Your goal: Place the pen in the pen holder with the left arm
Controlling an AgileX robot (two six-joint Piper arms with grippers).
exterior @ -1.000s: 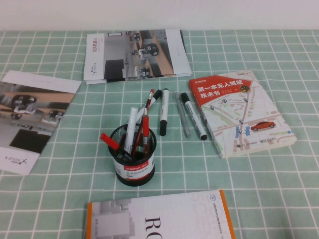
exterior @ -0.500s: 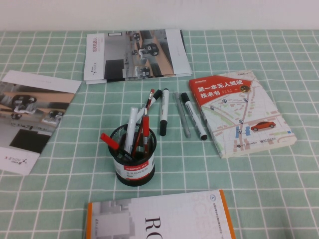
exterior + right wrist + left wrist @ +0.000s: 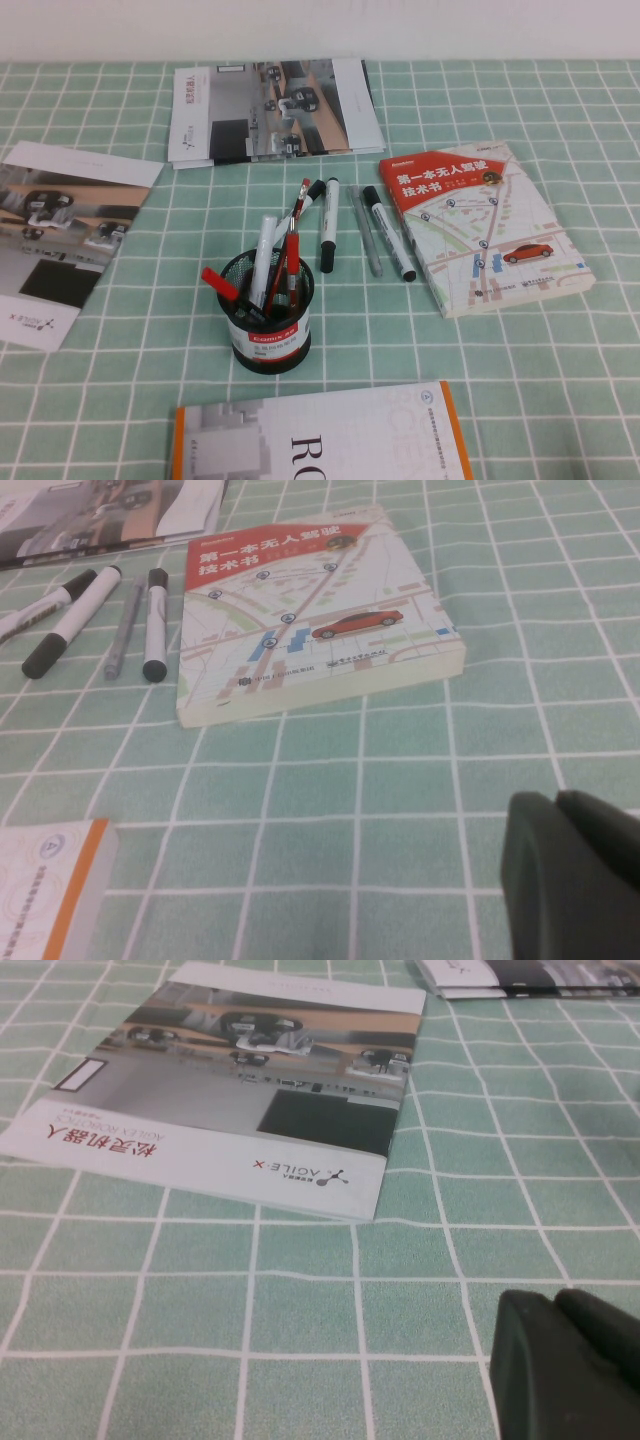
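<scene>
The black wire-mesh pen holder [image 3: 266, 325] stands on the green checked cloth left of centre, with a red-and-white label band near its base. The slim red pen [image 3: 291, 252] stands inside it, among a white marker, a red-capped marker and a thin striped pen. Neither arm shows in the high view. My left gripper [image 3: 556, 1302] is shut and empty, low over bare cloth near a brochure [image 3: 230, 1090]. My right gripper [image 3: 557, 802] is shut and empty over bare cloth in front of a book [image 3: 310, 610].
Three black-capped white markers [image 3: 328, 226] [image 3: 389, 233] and a grey pen [image 3: 366, 232] lie behind the holder. The map-cover book [image 3: 480, 225] lies at the right, brochures [image 3: 270, 108] [image 3: 60, 235] at the back and left, and an orange-edged book [image 3: 320, 440] at the front.
</scene>
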